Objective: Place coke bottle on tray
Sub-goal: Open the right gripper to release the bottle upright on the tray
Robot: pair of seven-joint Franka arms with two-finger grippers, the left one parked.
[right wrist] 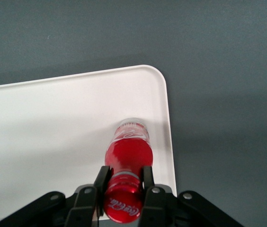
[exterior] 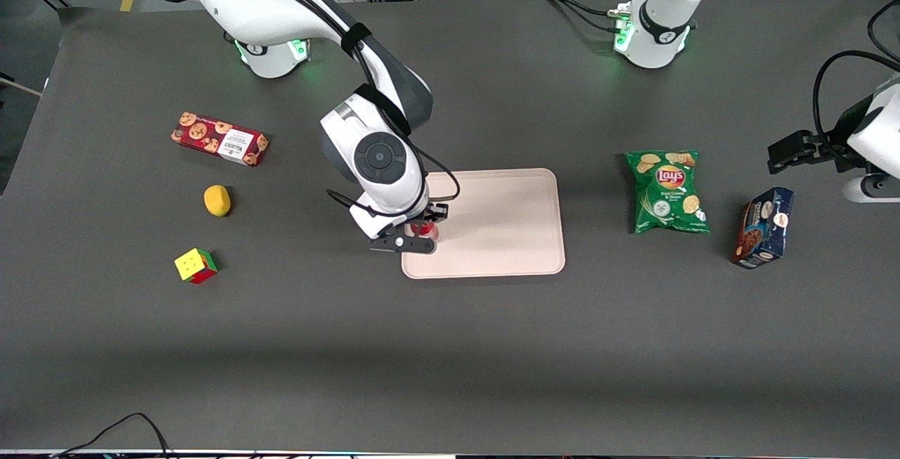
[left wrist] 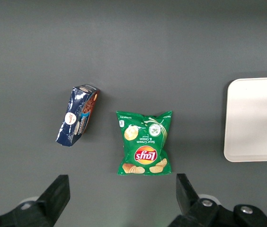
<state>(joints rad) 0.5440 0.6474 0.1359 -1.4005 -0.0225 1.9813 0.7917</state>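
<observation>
A dark grey worktop [exterior: 450, 346] carries everything, with cables and rack frames along its edge by the arm bases.

The coke bottle [right wrist: 129, 156] stands upright in the gripper [exterior: 422, 233], its long axis vertical, red cap up and base down over the tray [exterior: 506, 234]. In the right wrist view the two black fingers [right wrist: 102, 182] are clenched on its neck just under the cap, and its base sits just inside the tray's rim near a rounded corner. Whether the base touches the tray floor or hangs just above it cannot be told. In the front view the bottle shows only as a bit of red under the gripper, at the tray's edge toward the working arm's end.

The right arm reaches out from its base over the worktop, bends sharply at the elbow, and its wrist points straight down above that tray edge.

Counted: one bottle, one tray, one red cookie box [exterior: 220, 139], one yellow lemon [exterior: 217, 200], one puzzle cube [exterior: 195, 265], one green Lay's chip bag [exterior: 666, 192], one dark blue cookie box [exterior: 764, 227]. The red box, lemon and cube lie toward the working arm's end, well apart from the tray; the lemon lies between the box and the cube, which is nearest the front camera. The chip bag and blue box lie toward the parked arm's end.
</observation>
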